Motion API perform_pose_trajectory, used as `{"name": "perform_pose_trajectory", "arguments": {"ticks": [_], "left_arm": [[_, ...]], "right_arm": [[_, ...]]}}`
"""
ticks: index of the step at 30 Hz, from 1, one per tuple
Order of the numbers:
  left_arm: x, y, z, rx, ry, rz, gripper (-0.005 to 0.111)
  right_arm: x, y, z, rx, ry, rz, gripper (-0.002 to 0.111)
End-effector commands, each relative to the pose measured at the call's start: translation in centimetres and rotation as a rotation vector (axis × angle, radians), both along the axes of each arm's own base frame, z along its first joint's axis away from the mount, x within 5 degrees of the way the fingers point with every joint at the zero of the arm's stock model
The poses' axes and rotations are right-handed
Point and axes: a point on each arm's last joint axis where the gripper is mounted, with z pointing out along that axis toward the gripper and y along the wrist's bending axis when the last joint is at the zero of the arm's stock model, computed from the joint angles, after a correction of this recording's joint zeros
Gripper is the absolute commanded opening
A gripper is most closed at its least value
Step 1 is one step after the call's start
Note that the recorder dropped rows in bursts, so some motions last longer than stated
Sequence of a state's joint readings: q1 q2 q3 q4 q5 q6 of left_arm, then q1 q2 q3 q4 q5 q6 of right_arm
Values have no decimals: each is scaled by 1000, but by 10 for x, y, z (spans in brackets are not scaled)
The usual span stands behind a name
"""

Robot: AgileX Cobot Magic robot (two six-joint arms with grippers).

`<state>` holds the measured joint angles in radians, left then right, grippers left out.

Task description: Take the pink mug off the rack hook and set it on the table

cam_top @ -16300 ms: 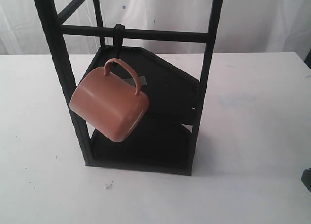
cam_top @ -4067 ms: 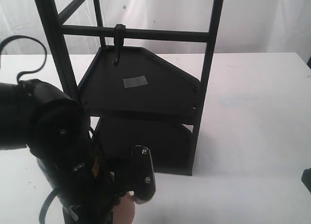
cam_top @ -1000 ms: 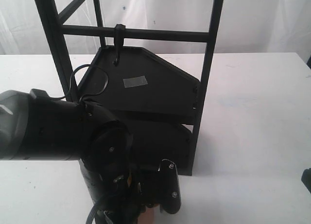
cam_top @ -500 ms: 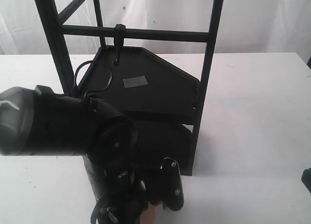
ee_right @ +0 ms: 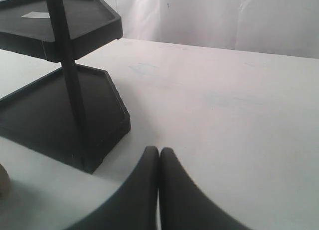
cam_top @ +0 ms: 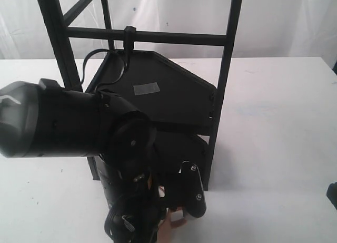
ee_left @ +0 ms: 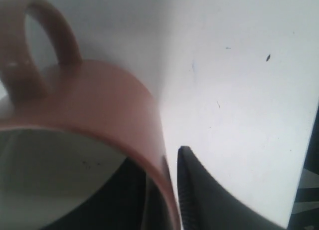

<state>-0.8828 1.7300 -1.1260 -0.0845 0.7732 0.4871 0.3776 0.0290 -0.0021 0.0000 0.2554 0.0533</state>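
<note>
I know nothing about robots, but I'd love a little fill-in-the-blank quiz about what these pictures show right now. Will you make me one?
1. The rack hook is ____, with no mug on it.
2. The pink mug is cream-white on the ____.
3. The right claw is ____, its two fingers touching.
4. On the black rack, the strip of tape lies on the ____ shelf.
Missing words: empty; inside; shut; upper.

Left pincer (ee_left: 159,190) stands slightly parted, right pincer (ee_right: 159,152) pressed fully together.
</note>
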Motion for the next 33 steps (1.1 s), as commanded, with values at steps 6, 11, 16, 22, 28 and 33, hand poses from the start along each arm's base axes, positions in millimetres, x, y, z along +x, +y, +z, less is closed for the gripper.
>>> {"name": "perform_pose_trajectory", "arguments": {"ticks": [6, 11, 16, 22, 28, 33], "left_arm": [[-3, 1, 4, 7, 14, -1, 29], [-3, 1, 4, 11, 18, 7, 29], [-3, 1, 4, 11, 18, 12, 29], [-5, 3, 18, -30, -15, 22, 29], [-13, 13, 51, -108, -76, 20, 29], [-25, 23, 83, -210, -104, 55, 29]], "right_arm": [[0, 0, 0, -1, -10, -6, 0], [0, 0, 0, -1, -10, -6, 0], [0, 0, 0, -1, -10, -6, 0], [0, 0, 0, -1, -10, -6, 0], [0, 0, 0, 0, -9, -8, 0], [0, 0, 0, 0, -9, -8, 0]]}}
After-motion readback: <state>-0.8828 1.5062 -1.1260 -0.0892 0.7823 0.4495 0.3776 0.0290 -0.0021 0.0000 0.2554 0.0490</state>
